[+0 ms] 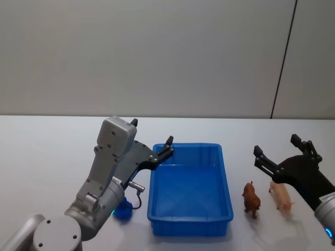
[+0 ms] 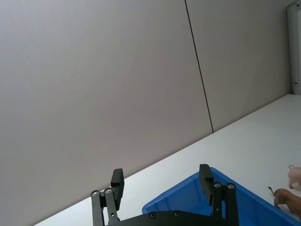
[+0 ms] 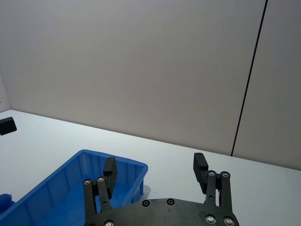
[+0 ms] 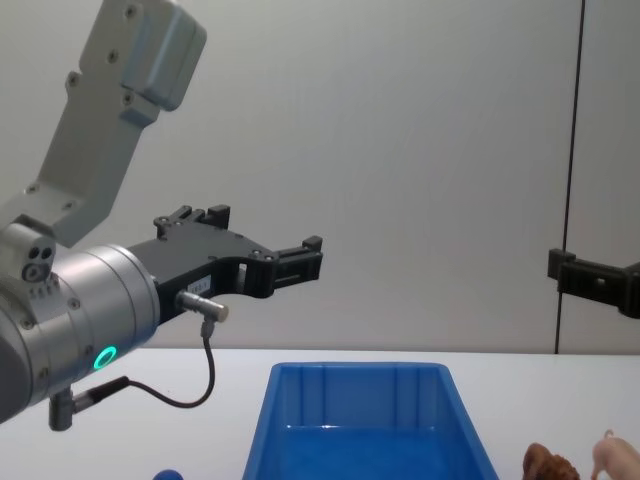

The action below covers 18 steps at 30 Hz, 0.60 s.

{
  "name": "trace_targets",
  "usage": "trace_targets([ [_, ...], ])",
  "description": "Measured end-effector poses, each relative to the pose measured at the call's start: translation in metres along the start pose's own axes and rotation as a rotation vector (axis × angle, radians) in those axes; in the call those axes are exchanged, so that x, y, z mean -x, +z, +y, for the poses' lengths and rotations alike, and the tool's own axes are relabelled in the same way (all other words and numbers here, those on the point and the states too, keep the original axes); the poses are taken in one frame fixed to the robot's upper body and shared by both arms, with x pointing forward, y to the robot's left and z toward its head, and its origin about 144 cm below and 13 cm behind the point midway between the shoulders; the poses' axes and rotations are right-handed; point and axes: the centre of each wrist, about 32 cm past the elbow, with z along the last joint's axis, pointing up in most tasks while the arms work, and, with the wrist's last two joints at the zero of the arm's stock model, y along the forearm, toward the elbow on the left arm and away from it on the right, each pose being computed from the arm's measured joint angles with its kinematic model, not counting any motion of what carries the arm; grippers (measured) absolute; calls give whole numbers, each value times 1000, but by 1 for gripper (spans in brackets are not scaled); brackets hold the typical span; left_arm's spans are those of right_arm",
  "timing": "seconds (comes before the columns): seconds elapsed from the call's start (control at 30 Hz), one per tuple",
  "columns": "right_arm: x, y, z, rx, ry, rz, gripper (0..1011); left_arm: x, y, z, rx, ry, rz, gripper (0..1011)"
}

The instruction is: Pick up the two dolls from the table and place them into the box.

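Head view: left gripper (image 1: 152,132) and right gripper (image 1: 276,144) each spread wide, gripping nothing

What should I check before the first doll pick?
1. Box open-topped, nothing inside: ok.
2. Brown doll and pink doll upright on the table, right of the box, apart: ok.
3. Right tool open and empty: ok.
4. Right tool aimed at a doll: not ok; it is raised and points forward toward the wall.
5. Left tool away from the dolls: ok; open, raised by the box's far left corner.
6. Gap between the dolls wide enough for a finger: cannot tell.
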Motion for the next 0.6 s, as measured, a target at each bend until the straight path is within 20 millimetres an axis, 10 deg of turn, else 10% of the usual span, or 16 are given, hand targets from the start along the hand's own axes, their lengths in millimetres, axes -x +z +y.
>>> trace_targets([
  [0.6, 0, 0, 0, 0, 0, 0, 1001, 0, 0, 0, 0, 0, 0, 1002],
])
